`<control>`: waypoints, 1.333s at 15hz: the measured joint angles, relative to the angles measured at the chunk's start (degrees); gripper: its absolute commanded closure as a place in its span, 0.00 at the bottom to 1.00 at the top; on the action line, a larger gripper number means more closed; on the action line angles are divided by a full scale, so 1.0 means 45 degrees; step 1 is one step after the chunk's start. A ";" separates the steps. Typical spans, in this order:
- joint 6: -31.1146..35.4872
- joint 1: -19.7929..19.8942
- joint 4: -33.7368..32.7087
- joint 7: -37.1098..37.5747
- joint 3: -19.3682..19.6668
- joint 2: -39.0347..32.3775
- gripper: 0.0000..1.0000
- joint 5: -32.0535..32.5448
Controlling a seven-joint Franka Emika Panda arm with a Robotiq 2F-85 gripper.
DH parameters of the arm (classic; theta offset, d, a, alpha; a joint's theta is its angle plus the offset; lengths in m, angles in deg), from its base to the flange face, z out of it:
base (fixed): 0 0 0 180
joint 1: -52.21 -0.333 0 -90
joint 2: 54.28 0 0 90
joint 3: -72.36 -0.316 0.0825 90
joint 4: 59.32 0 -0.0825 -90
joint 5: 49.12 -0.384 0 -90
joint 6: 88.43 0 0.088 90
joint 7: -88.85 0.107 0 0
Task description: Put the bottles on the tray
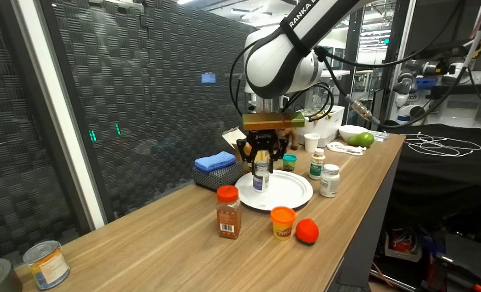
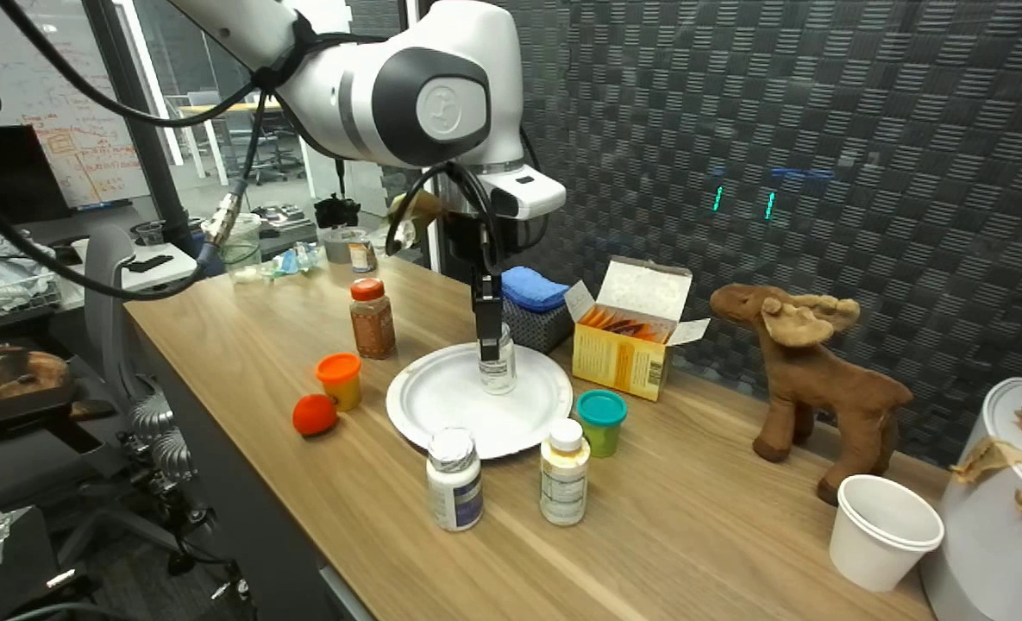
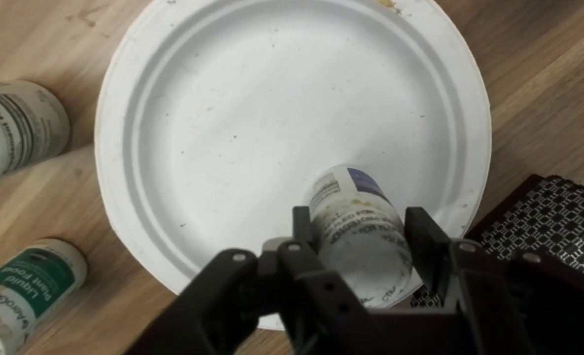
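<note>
In an exterior view I saw the hand (image 1: 262,170) clamped on a white bottle (image 1: 261,183), upright on the plate (image 1: 293,190); a similar bottle (image 1: 329,182) and a green-labelled bottle (image 1: 316,169) stood nearby on the table (image 1: 163,231). In an exterior view, a red-capped bottle (image 2: 373,328) stood nearer the table's wall-side edge than an orange tub (image 2: 343,384). In the wrist view, black fingers (image 3: 301,224) pinched the white bottle, off the plate's middle.
</note>
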 measured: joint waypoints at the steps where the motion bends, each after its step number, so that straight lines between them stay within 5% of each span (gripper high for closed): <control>1: 0.0001 0.0000 0.0000 0.0000 0.0000 -0.0001 0.24 0.0000; 6: 0.0001 -0.0059 -0.0007 -0.0014 -0.0005 0.0025 0.00 0.0004; 12: -0.0356 -0.0818 0.0026 -0.0013 -0.0218 0.1039 0.00 0.0196; 20: -0.1439 -0.1635 0.0341 -0.1310 -0.1977 0.1993 0.00 -0.0024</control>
